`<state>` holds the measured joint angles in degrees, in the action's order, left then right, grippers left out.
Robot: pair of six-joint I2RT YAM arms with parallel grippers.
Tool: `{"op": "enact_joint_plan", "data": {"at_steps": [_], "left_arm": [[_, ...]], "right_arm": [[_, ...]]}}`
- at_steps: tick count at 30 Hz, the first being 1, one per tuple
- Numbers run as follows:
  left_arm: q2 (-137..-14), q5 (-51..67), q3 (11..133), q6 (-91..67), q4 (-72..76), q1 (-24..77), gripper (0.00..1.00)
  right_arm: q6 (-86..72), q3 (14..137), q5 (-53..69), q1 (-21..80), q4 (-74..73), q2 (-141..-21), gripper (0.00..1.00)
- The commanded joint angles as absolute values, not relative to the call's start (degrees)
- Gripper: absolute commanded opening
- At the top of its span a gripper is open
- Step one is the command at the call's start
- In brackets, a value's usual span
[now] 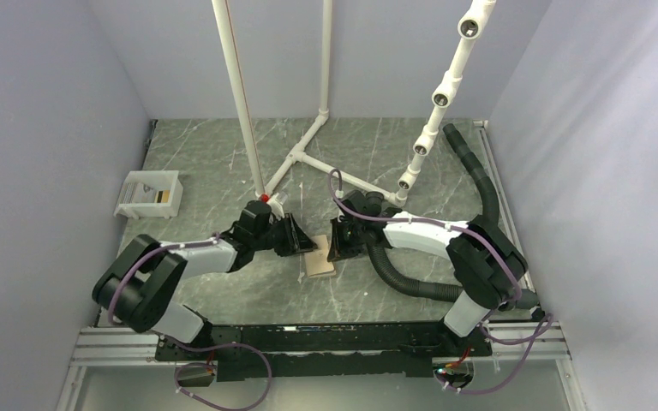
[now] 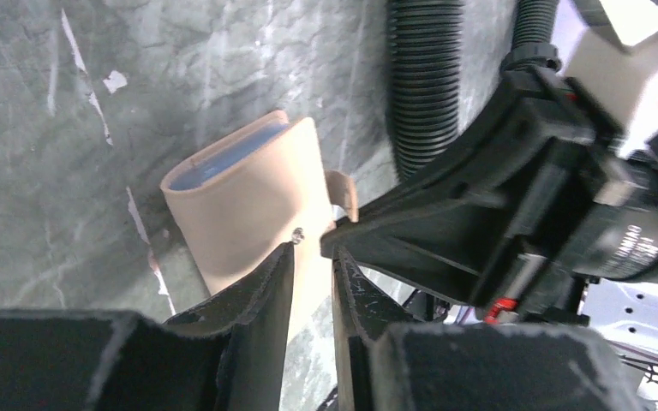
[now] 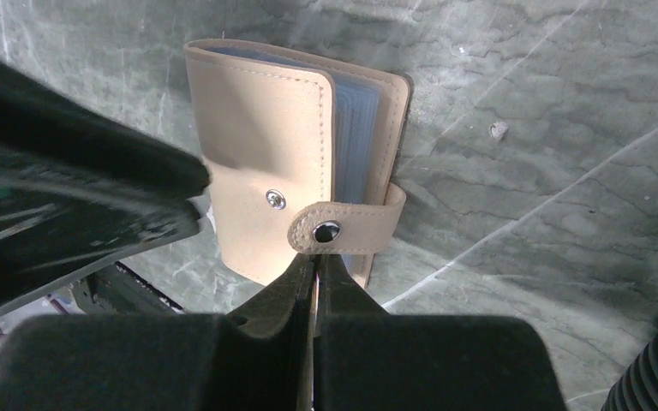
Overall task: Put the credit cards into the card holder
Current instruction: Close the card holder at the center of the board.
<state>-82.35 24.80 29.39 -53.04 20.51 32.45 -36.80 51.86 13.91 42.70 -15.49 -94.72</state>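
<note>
As both arms reach in from the near edge, the card holder (image 3: 261, 128) lies folded on the grey marbled surface (image 1: 223, 295) at centre, right between them; left end effector (image 2: 313, 248) hovers over its tan cover, jaws only a sliver apart; right end effector (image 3: 315, 261) is closed tight, tips touching the snap tab (image 3: 351, 229), though whether they pinch it I can't tell; blue-grey pockets show inside; black ribbed hose (image 1: 403, 278) curls beside the right arm; farther back-left, well apart, sits a white tray (image 1: 141, 195).
</note>
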Motion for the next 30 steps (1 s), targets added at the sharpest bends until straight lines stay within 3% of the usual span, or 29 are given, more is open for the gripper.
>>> {"op": "enact_joint_plan", "data": {"at_steps": [1, 9, 21, 30], "left_arm": [[-86.99, 27.81, 31.04, -51.98, 29.98, 32.52, 0.29], [-91.47, 30.27, 30.51, -52.74, 39.78, 32.12, 0.32], [-102.2, 34.62, 27.99, -52.27, 52.46, 30.52, 0.0], [-114.43, 34.77, 21.61, -53.43, 67.38, 30.41, 0.0]], "right_arm": [[-35.48, 46.81, 2.8, 42.45, -19.14, -98.77, 0.0], [-35.23, 43.45, 4.21, 42.44, -15.97, -98.97, 0.0], [-31.83, 45.65, 5.03, 42.45, -16.22, -96.6, 0.0], [-29.66, 49.64, 3.4, 42.71, -19.86, -95.77, 0.0]]}}
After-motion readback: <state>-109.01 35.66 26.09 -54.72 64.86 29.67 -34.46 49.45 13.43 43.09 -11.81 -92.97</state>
